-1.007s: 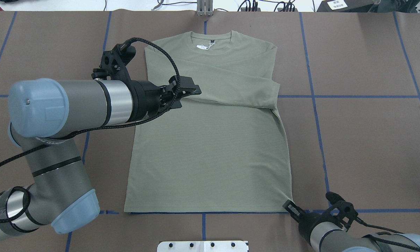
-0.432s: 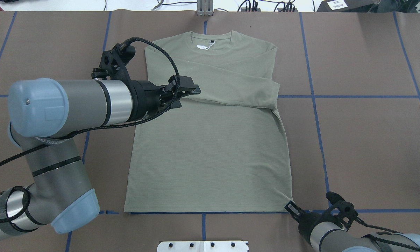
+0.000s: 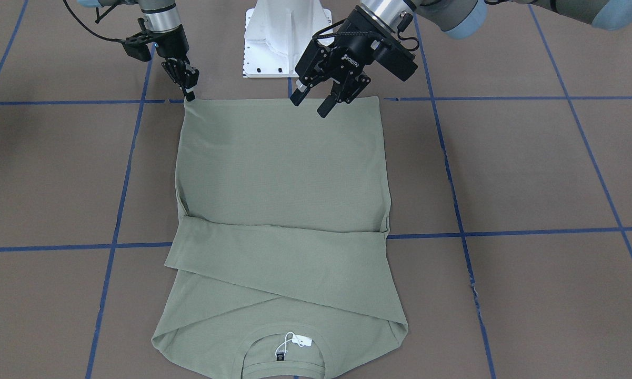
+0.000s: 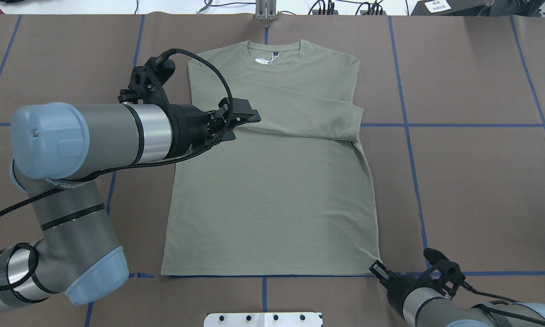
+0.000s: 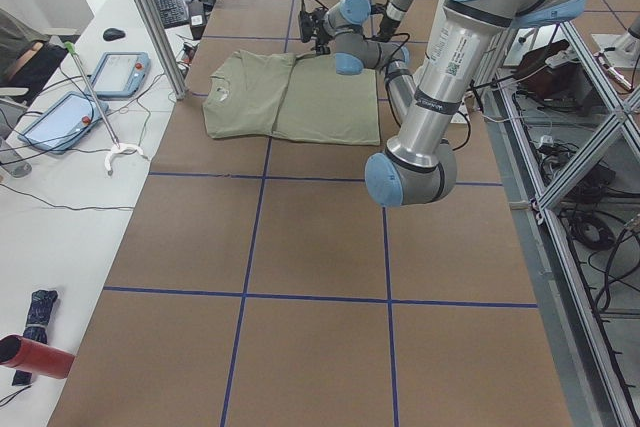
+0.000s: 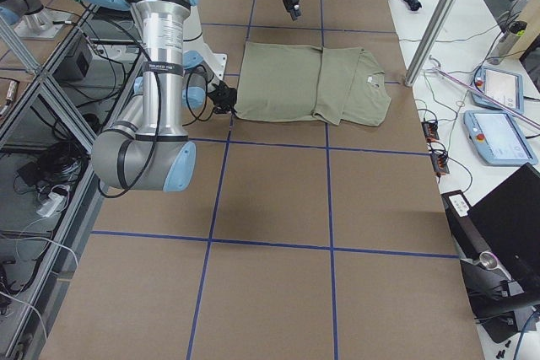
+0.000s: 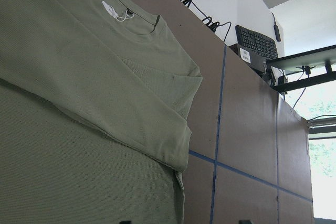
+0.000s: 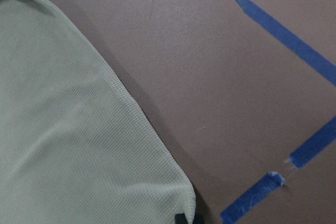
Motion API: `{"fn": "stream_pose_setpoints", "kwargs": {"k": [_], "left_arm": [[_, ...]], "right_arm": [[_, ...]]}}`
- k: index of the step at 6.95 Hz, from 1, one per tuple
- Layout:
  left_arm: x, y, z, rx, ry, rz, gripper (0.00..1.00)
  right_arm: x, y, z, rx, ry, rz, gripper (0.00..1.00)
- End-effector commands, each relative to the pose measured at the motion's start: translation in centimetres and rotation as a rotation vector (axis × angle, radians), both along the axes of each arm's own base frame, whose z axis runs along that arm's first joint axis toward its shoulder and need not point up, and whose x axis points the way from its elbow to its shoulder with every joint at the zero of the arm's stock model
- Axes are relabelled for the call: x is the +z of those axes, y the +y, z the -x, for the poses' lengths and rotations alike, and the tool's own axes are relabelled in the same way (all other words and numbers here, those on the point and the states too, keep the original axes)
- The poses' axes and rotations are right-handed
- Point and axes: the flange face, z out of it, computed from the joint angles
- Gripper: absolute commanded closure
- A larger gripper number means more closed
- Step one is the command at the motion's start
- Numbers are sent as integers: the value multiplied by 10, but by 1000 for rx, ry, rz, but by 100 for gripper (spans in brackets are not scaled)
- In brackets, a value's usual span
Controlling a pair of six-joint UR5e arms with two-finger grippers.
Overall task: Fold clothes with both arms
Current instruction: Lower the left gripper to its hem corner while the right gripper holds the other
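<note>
Lying on a brown blue-taped table, shirt corner pinched by right hand; left hand open above.

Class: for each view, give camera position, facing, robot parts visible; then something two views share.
Front-facing: across the brown table, looking down on sage-green long-sleeved knit shirt; left gripper, right gripper, white pedestal base.
Overhead: behind the robot, looking forward-down; left arm dominates.
Exterior left: robot's-left table end; left arm near.
Exterior right: opposite end; right arm near.
Left wrist: above shirt, facing collar; jaws barely show.
Right wrist: close on hem corner; jaws' tip.
Shared: small white hang tag in front-facing, overhead, left wrist.
</note>
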Motion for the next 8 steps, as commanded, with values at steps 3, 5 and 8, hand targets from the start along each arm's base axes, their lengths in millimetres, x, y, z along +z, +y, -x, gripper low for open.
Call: {"fn": "stream_pose_setpoints", "kwargs": {"k": [3, 5, 8], "left_arm": [[75, 58, 3, 83, -74, 114, 25], [99, 63, -6, 104, -176, 167, 25], [130, 90, -34, 164, -367, 250, 25]], "right_arm": [[-12, 2, -7, -25, -26, 23, 100], [-14, 6, -5, -36, -29, 21, 100], [-26, 5, -10, -40, -52, 16, 100]]}}
